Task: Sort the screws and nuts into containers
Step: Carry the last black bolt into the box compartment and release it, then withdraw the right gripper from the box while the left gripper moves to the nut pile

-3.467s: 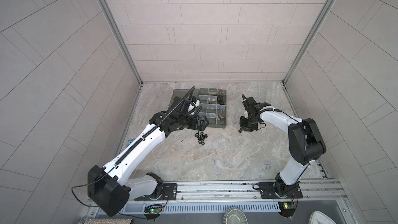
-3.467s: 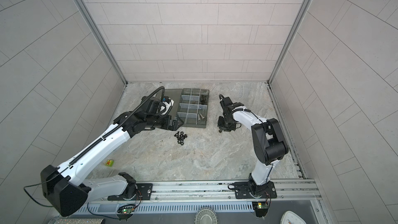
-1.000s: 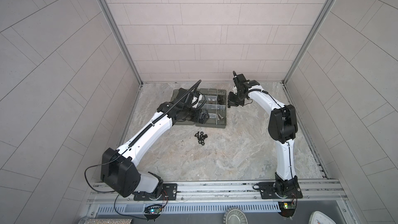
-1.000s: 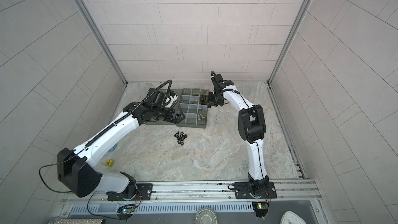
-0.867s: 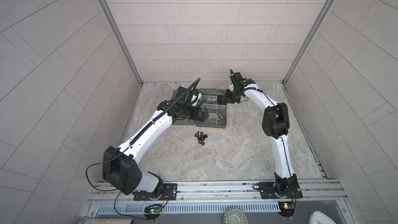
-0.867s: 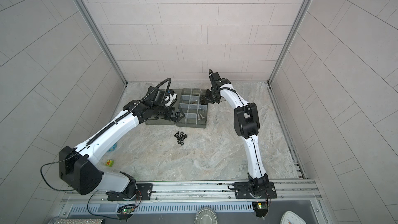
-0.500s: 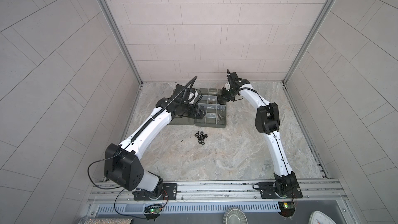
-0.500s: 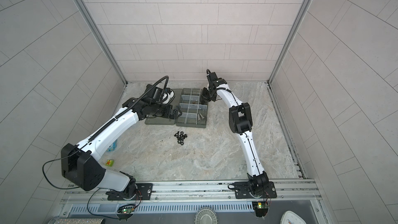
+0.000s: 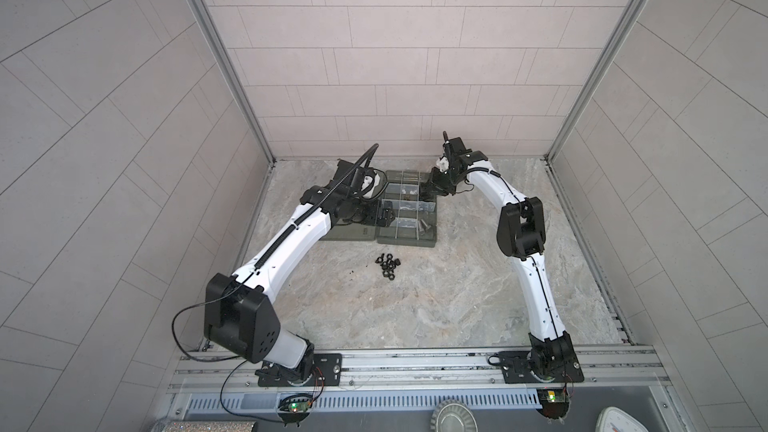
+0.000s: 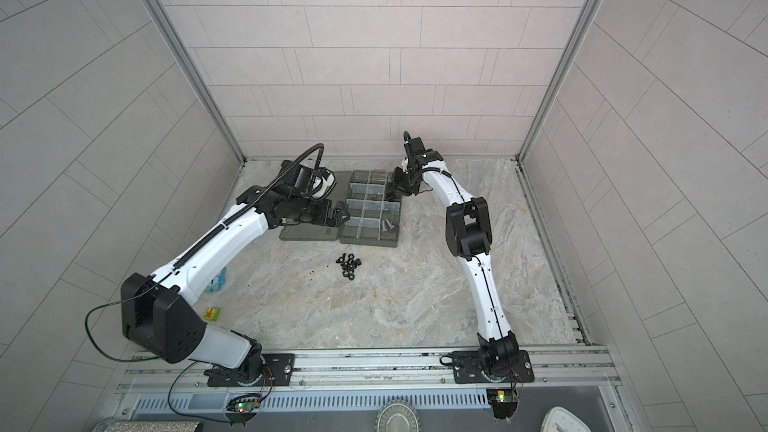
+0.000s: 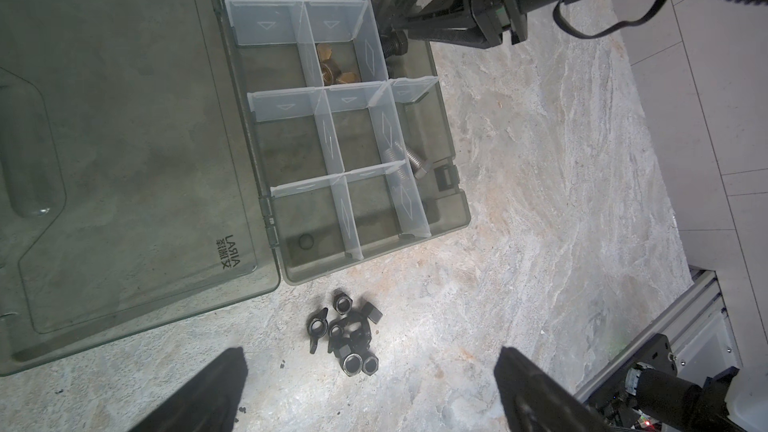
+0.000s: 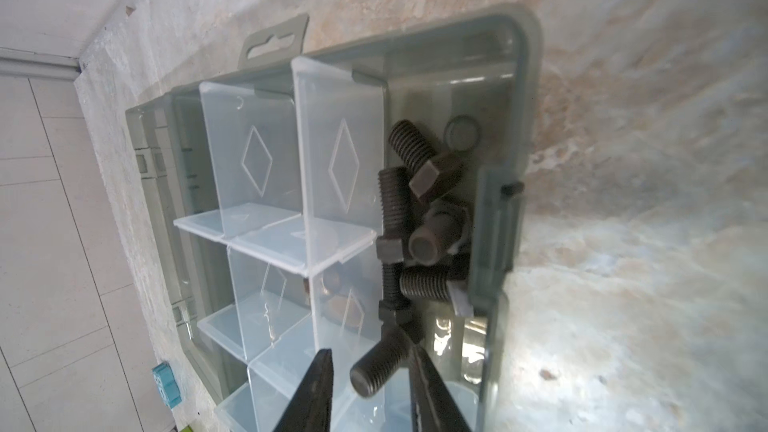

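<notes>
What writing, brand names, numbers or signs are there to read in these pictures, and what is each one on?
"AIRAJ": on the see-through lid, near its hinge corner, seen back to front.
Line of characters just under it, on the same lid: too small to read for sure.
Triangle and diamond outlines, no words: pressed into the clear dividers.
Red mark on the small yellow-green tag on the floor: too blurred to read.
No numbers can be read anywhere.
</notes>
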`<state>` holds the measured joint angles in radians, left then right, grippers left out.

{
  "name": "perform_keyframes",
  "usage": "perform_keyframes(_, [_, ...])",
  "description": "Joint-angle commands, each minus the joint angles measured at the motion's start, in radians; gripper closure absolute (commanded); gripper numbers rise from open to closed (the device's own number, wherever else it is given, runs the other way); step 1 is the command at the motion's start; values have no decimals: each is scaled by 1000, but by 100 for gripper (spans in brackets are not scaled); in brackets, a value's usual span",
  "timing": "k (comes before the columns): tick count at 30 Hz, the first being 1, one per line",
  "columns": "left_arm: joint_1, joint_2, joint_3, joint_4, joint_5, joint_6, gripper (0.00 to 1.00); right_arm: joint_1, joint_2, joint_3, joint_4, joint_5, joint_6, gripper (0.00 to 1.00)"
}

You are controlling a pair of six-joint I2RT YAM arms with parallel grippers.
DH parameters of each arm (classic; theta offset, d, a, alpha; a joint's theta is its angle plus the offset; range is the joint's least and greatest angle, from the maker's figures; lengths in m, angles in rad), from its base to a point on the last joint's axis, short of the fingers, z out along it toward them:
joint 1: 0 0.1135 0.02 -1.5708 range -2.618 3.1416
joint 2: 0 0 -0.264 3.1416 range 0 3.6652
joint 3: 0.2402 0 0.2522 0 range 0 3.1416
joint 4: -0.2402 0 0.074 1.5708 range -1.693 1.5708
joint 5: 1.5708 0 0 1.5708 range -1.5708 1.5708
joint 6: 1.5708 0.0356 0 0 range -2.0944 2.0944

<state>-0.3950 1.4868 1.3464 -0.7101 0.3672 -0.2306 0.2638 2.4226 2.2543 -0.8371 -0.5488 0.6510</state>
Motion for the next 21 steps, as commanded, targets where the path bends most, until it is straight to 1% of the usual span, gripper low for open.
perform_keyframes(1, [5,-2,9,11,15,-15,0,10,-182,-92,-26,20,-74,68])
perform_keyframes(8, [2,-43,-110,32,14,-53,0,54,-468,-477,-26,121,-199,66])
perform_keyframes(10, [0,-54,-150,46,12,-71,2,66,-547,-583,-21,141,-217,66])
perform_keyframes(16, [-21,-46,-235,76,9,-100,11,94,-789,-901,28,199,-210,64])
perform_keyframes(21, [-44,-2,-262,117,0,-128,18,123,-945,-1056,27,257,-186,65])
